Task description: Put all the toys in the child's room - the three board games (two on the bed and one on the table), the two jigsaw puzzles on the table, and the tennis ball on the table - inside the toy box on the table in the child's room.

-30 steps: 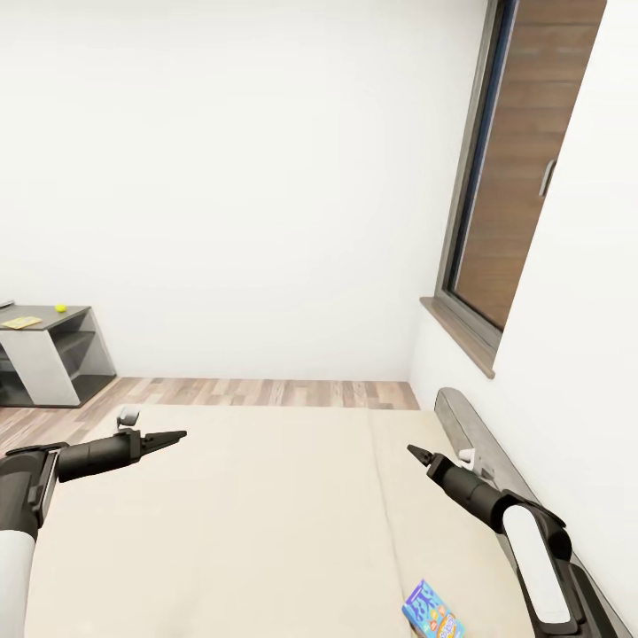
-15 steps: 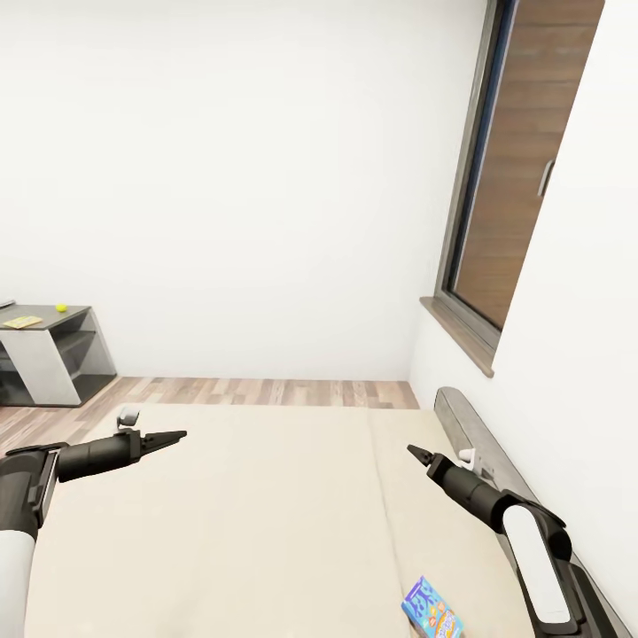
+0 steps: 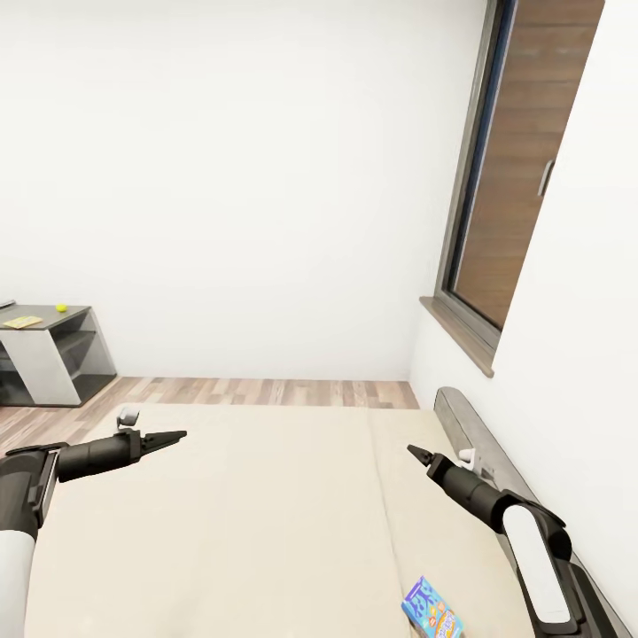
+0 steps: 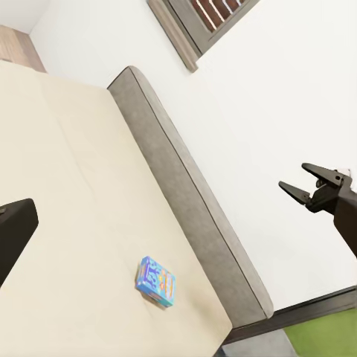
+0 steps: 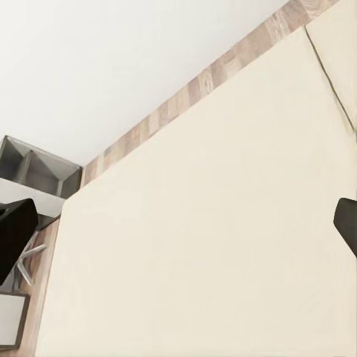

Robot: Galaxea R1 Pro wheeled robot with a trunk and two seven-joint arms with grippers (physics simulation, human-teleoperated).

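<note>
The small blue board game [image 3: 431,613] lies flat on the bed [image 3: 266,523], on its right panel beside the grey headboard [image 3: 496,461]. It sits below and on the near side of the right tool [image 3: 418,455], which is nearer than the left tool [image 3: 173,436]. The right tool's jaws stand apart, empty; the left tool's do too. The box's long axis appears to run diagonally to the headboard.

The small blue board game [image 3: 432,613] is cut by the head view's lower edge
</note>
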